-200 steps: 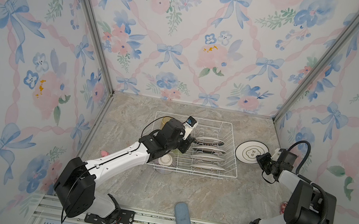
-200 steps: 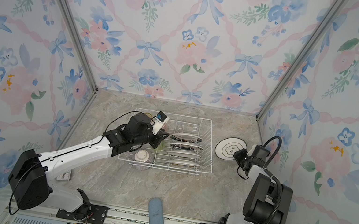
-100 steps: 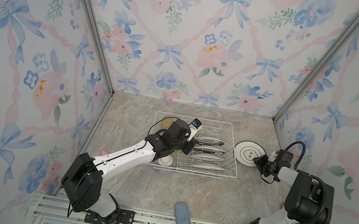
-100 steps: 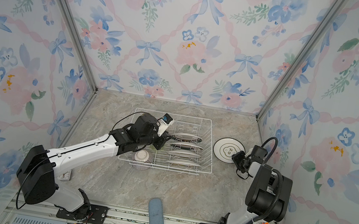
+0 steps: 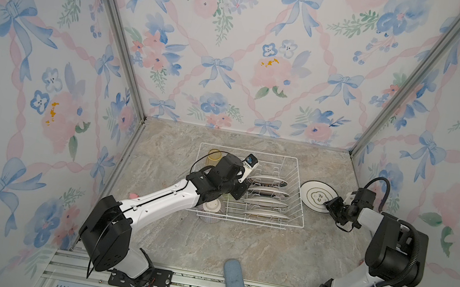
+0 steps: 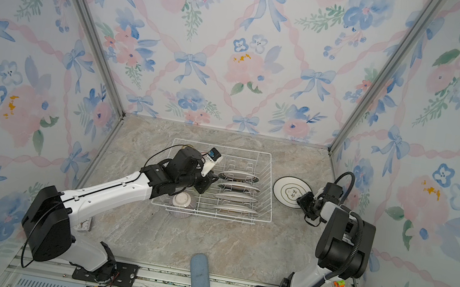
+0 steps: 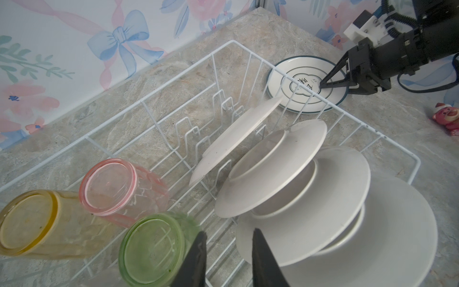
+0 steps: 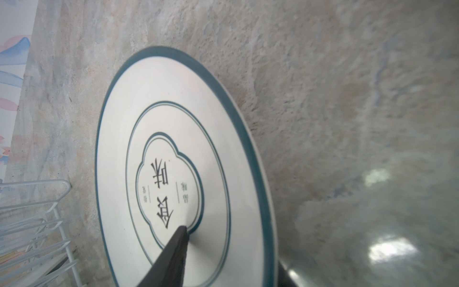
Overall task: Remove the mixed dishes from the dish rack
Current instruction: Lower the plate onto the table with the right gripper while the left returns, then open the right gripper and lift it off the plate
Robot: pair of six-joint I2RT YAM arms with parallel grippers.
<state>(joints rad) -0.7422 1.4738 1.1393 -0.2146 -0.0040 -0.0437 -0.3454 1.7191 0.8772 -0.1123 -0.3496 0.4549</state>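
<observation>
The left gripper is held slightly parted, empty, above the dish rack; the right gripper is spread astride the rim of the plate.

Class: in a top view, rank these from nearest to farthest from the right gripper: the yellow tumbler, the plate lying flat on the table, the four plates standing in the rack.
1. Plate on the table: right beside the right gripper, outside the rack.
2. Racked plates: in the rack's right half.
3. Yellow tumbler: the rack's far left corner.
</observation>
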